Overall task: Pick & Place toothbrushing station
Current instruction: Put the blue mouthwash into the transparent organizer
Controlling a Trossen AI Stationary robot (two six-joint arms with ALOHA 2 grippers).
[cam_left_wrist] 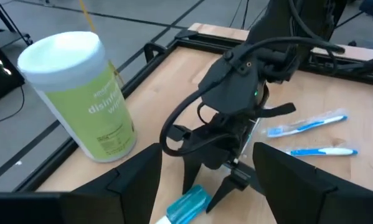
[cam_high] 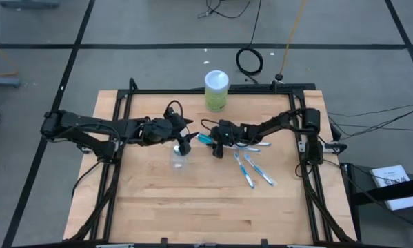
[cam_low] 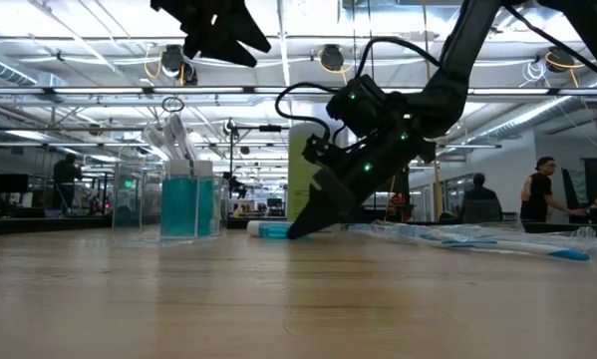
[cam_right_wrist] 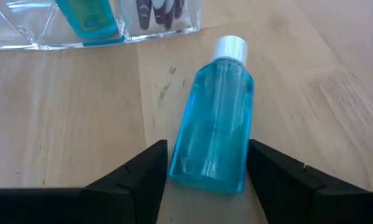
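Blue bottle (cam_right_wrist: 214, 121) lies flat on wood table (cam_high: 192, 193), centre frame, between my right gripper's (cam_high: 215, 148) spread fingers, not clamped. Clear cup (cam_high: 180, 160) just left; left gripper (cam_high: 184, 142) above it, open. Toothbrushes (cam_high: 253, 169) right. Grey floor (cam_high: 158, 27) beyond.

Arms: two dark robot arms, each ending in a two-finger gripper, left gripper (cam_high: 185, 146) and right gripper (cam_high: 213, 143)
Green canisters with white lid: one (cam_high: 216, 91), upper centre of the high view
Clear plastic cups: one (cam_high: 180, 160), centre of the table
Teal bottles with white cap lying loose: one (cam_right_wrist: 216, 134)
Slim blue-and-white toothbrushes on the wood: at least three (cam_high: 260, 169); exact count hard to tell
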